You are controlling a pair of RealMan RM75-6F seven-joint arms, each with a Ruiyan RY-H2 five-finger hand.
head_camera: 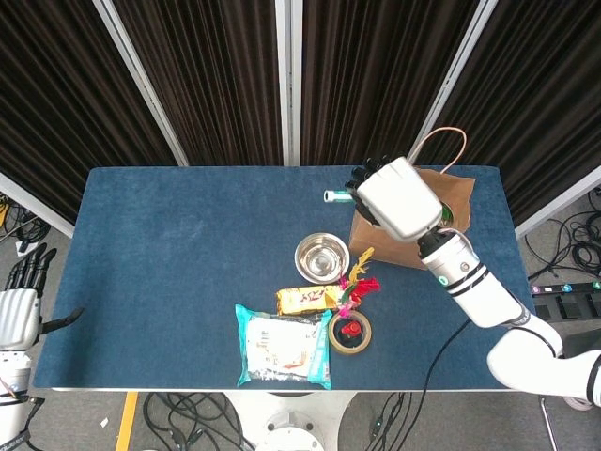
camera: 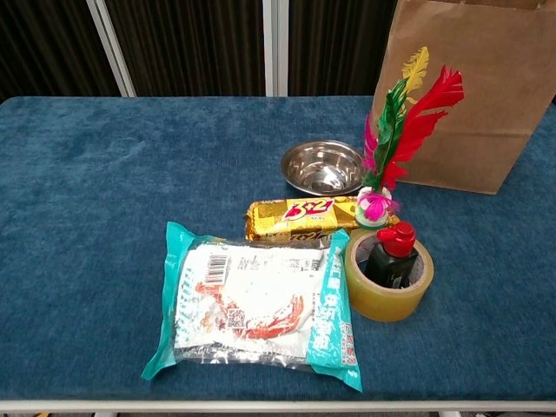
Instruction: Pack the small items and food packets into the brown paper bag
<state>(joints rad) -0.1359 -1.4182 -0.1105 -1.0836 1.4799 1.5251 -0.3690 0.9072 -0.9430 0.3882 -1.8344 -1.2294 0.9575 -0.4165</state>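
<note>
Curling around a slim green-and-white marker (head_camera: 335,195), the fingers of our right hand (head_camera: 396,197) hold it roughly level, its tip poking out to the left of the hand. We judge the level hold is just how it was gripped; the pen probably needs tipping downward before it will drop cleanly into the bag. That hand hangs high over the near-left edge of the brown paper bag (head_camera: 413,235), which stands upright with its mouth open and its handle (head_camera: 441,146) arched behind; something green shows inside, though we cannot make out more. The chest view does not show this hand at all, only the bag's front wall.

Our left hand (head_camera: 21,305) sits off the table's left edge, fingers apart and holding nothing, presumably parked out of the way.

On the blue table (head_camera: 188,244) the remaining items wait close together in front of the bag: a steel bowl (camera: 322,167), a feather shuttlecock (camera: 393,139) standing upright, a yellow snack bar (camera: 297,217), a large noodle packet (camera: 256,304), and a tape roll (camera: 388,280) with a small red-capped bottle (camera: 391,254) standing inside its ring. Keeping them near the bag shortens each reach.
</note>
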